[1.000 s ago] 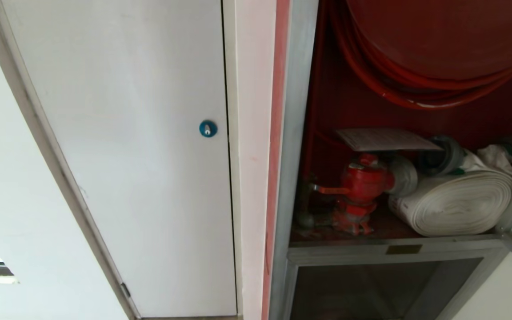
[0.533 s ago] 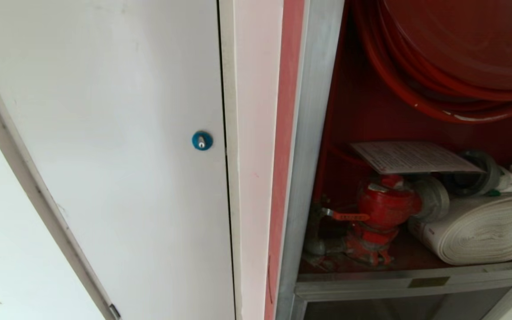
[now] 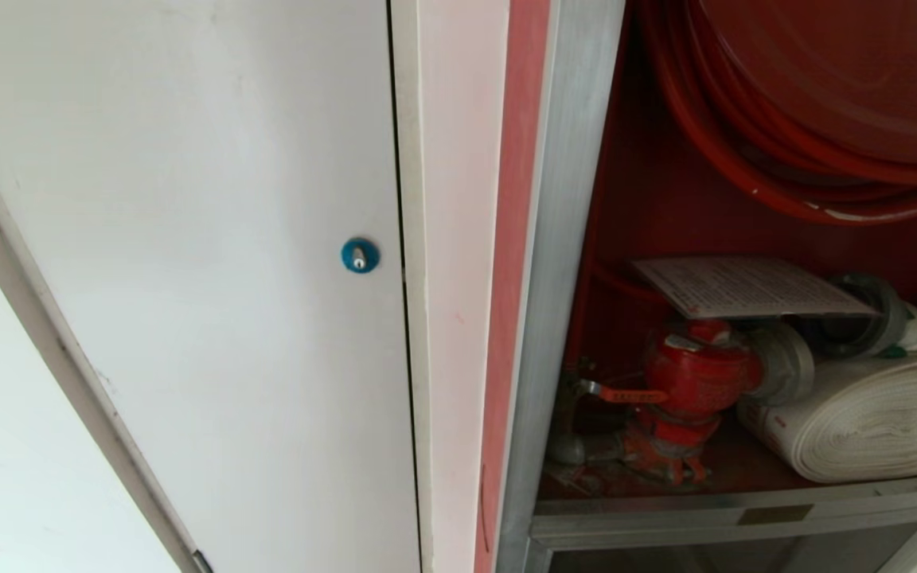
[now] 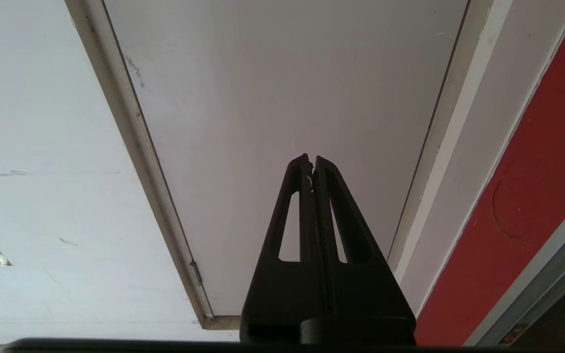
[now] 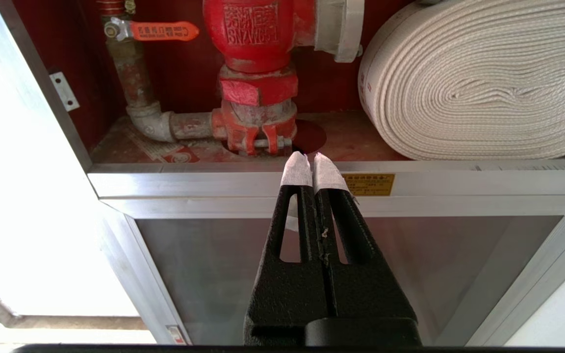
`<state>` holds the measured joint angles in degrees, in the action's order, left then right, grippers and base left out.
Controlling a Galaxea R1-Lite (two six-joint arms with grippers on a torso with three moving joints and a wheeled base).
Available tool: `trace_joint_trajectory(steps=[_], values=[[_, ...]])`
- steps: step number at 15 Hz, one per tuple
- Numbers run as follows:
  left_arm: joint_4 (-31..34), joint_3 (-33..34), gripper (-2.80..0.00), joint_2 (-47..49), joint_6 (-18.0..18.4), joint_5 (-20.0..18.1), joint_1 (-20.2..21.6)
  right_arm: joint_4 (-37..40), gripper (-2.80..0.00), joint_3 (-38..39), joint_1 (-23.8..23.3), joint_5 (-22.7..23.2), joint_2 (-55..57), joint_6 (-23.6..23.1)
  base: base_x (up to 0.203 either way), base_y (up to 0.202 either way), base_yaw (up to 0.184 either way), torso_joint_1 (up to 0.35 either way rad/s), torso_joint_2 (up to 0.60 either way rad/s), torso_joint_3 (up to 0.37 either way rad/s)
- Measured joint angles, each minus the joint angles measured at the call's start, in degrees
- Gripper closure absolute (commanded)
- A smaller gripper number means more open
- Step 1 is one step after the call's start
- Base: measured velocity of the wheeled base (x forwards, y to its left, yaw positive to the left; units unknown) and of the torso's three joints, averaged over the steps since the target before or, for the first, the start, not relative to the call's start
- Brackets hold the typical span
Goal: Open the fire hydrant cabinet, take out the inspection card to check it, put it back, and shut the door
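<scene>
Cabinet interior exposed: fire hydrant cabinet [image 3: 562, 263] stands open, red inside, so the opening step looks done. Inspection card [image 3: 749, 285] lying flat on top of the red valve [image 3: 693, 374], inside the upper compartment, beside the rolled white hose [image 3: 864, 414] and below the red hose reel [image 3: 825, 95]. Cannot tell from this alone whether the card awaits taking out or is already returned; either way, closing remains. Door itself nowhere in view, presumably swung off to the right, out of frame.

Right gripper [image 5: 312, 159] closed tight with nothing between the taped tips, hanging low in front of the cabinet's sill, pointed toward the base of the valve and the lower glass panel [image 5: 351, 264]; well apart from the card. Left gripper [image 4: 311, 159] likewise closed and empty, parked facing the plain white door [image 3: 212, 263] with its blue round lock [image 3: 360, 255].

Neither arm visible from the head camera. Card's printing too small to read; right end of hose and reel cut off; latch and hinges unseen, so how wide the door stands cannot be judged.
</scene>
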<state>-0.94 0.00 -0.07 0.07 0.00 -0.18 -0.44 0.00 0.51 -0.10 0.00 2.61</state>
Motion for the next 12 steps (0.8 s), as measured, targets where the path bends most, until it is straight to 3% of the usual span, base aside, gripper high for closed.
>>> trace_joint_trajectory(steps=[8, 12], values=[[0.0, 0.0, 0.0, 0.0, 0.02, 0.0, 0.0, 0.8, 0.0, -0.5, -0.21, -0.55, 0.07, -0.07, 0.0, 0.0, 0.0, 0.0, 0.0, 0.0], [0.0, 0.0, 0.0, 0.0, 0.02, 0.0, 0.0, 1.01, 0.0, -9.75, -0.13, -1.95, 4.66, -1.21, 0.0, 0.0, 0.0, 0.0, 0.0, 0.0]])
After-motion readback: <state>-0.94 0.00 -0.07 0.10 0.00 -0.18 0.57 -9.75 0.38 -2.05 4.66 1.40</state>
